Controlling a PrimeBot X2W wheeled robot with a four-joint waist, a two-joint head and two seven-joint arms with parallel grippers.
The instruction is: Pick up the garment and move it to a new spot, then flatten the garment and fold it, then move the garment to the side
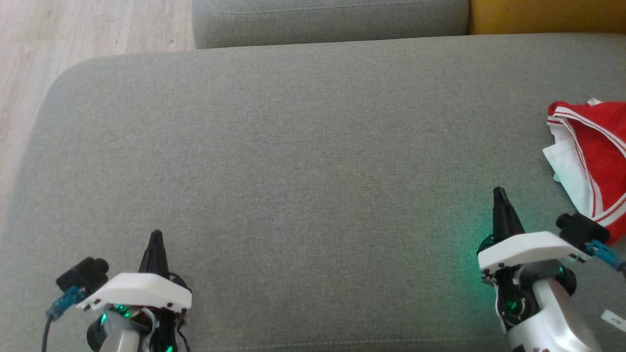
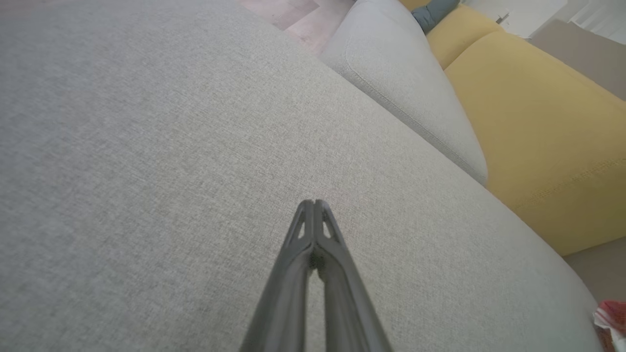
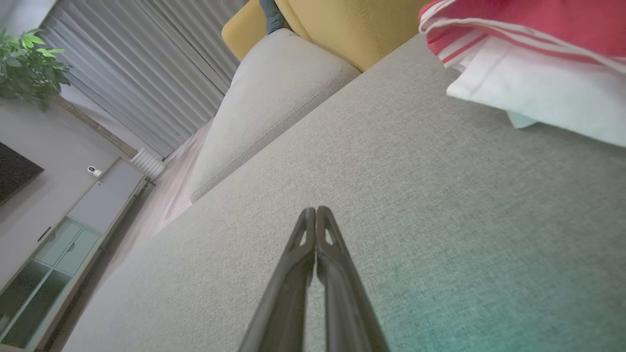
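My left gripper (image 1: 156, 235) sits at the near left, above the grey seat (image 1: 293, 161). Its two fingers are pressed together, tip against tip, over bare fabric. My right gripper (image 1: 499, 191) sits at the near right, slightly farther in than the left. Its fingers are likewise closed on themselves. A green glow falls on the seat beside it. The garment (image 1: 594, 156), red with white stripes and a white part, lies bunched on the seat at the right edge. It is just right of my right gripper and apart from the fingertips. At the far side, a second grey cushion (image 1: 332, 19) adjoins the seat. A yellow cushion (image 1: 547, 14) lies to its right. Pale wood floor (image 1: 73, 34) shows at the far left.
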